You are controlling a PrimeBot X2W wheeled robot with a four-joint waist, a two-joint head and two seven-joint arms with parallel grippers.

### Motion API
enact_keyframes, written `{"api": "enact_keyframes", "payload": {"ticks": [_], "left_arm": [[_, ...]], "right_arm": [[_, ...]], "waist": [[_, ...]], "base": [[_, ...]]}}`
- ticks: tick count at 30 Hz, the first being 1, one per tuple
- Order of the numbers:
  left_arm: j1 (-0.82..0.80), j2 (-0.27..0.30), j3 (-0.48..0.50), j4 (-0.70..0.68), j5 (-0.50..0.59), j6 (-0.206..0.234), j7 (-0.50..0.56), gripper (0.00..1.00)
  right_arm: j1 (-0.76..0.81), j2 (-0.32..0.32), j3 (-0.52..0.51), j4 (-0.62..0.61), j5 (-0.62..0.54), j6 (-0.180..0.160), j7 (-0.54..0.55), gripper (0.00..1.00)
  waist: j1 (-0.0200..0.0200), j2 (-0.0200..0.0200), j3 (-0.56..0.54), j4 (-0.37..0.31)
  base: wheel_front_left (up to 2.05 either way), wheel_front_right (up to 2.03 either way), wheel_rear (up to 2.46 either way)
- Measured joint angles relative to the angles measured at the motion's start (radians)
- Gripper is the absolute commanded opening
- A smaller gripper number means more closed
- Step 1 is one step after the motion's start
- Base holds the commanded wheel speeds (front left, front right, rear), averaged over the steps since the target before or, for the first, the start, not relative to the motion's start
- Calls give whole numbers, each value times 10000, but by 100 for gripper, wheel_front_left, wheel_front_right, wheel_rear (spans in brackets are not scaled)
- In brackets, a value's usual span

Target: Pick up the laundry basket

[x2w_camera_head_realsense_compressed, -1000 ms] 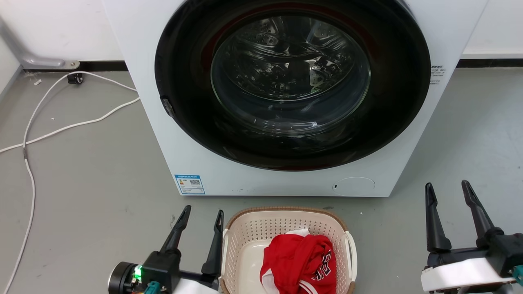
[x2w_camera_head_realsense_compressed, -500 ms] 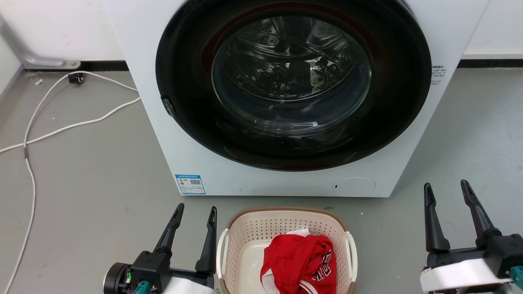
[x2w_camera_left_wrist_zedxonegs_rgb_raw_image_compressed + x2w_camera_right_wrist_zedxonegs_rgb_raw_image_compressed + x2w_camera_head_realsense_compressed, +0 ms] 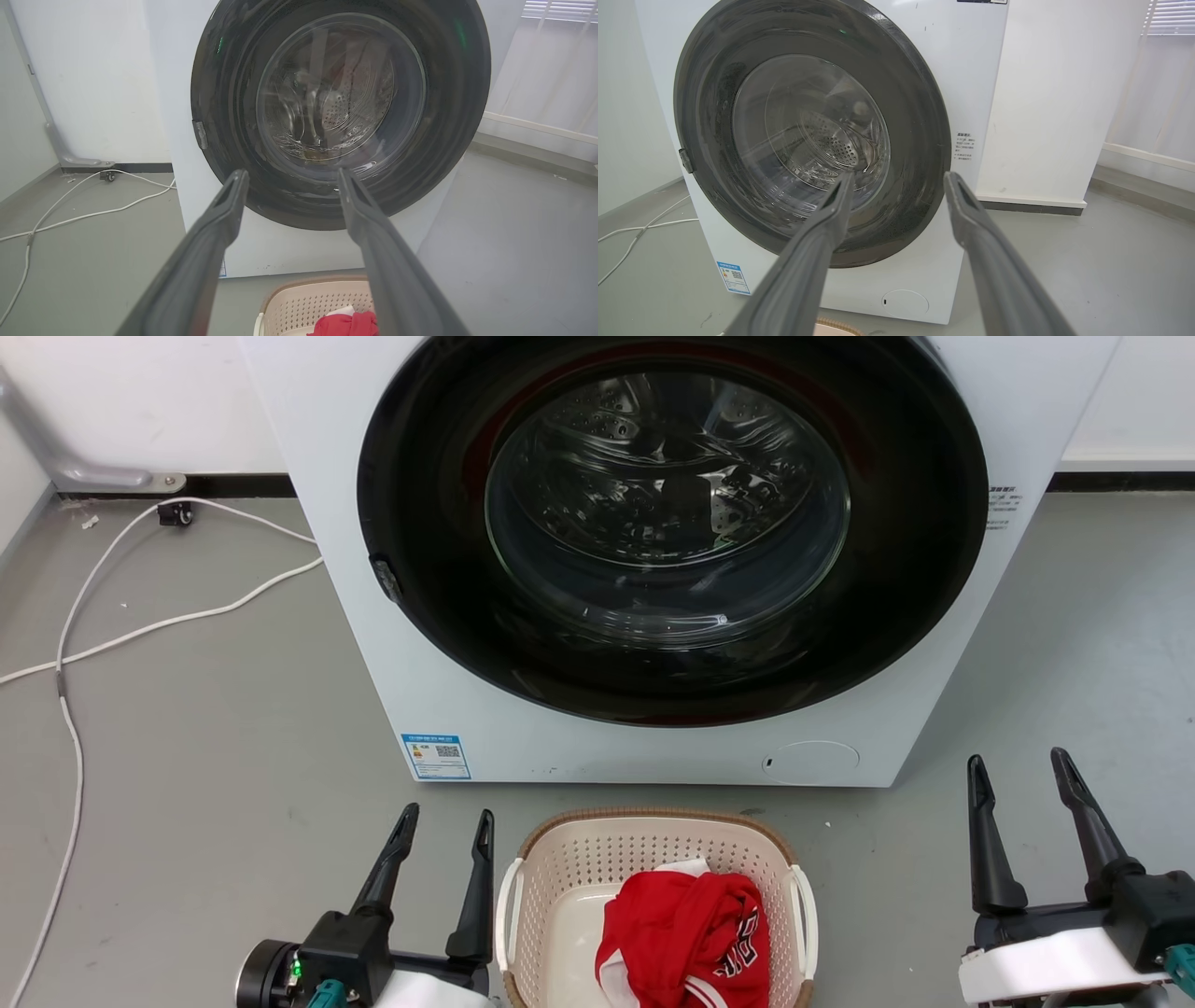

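The laundry basket (image 3: 569, 859) is cream, perforated, with a brown rim and white side handles. It sits on the grey floor at the bottom centre of the head view, with a red garment (image 3: 686, 933) inside. My left gripper (image 3: 444, 821) stands open just left of the basket's left handle, apart from it. My right gripper (image 3: 1021, 770) is open well to the right of the basket. In the left wrist view the basket (image 3: 303, 303) shows low between the open left gripper (image 3: 290, 177). The right wrist view catches a sliver of the basket's rim (image 3: 833, 325) below the open right gripper (image 3: 896, 179).
A white washing machine (image 3: 448, 709) with a large dark round door (image 3: 667, 523) stands directly behind the basket. White cables (image 3: 140, 625) trail across the floor at the left. Open grey floor lies on both sides of the basket.
The left gripper drew back and to the left, away from the basket's left handle, between one second ago and half a second ago. Since then nothing has visibly moved.
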State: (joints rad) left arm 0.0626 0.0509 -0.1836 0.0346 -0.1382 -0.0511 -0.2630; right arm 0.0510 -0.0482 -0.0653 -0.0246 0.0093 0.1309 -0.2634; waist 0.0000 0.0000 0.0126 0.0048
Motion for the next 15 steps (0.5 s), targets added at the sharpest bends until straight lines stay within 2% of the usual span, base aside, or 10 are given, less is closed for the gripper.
{"api": "enact_keyframes", "payload": {"ticks": [9, 13, 15], "left_arm": [[-38, -2, -10, 59, -75, 163, 0, 100], [-334, -2, 13, 196, -58, 207, 0, 100], [-616, -4, 104, 330, -217, 366, 0, 100]], "right_arm": [[-81, 0, 50, 0, -77, 0, 0, 100], [-370, 0, 125, -17, -92, 0, 0, 100], [-669, -2, 165, -31, -121, 0, 0, 100]], "waist": [[0, 0, 321, -15], [0, 0, 771, -59], [0, 0, 1112, -90]], "base": [[0, 0, 0], [0, 0, 0], [0, 0, 0]]}}
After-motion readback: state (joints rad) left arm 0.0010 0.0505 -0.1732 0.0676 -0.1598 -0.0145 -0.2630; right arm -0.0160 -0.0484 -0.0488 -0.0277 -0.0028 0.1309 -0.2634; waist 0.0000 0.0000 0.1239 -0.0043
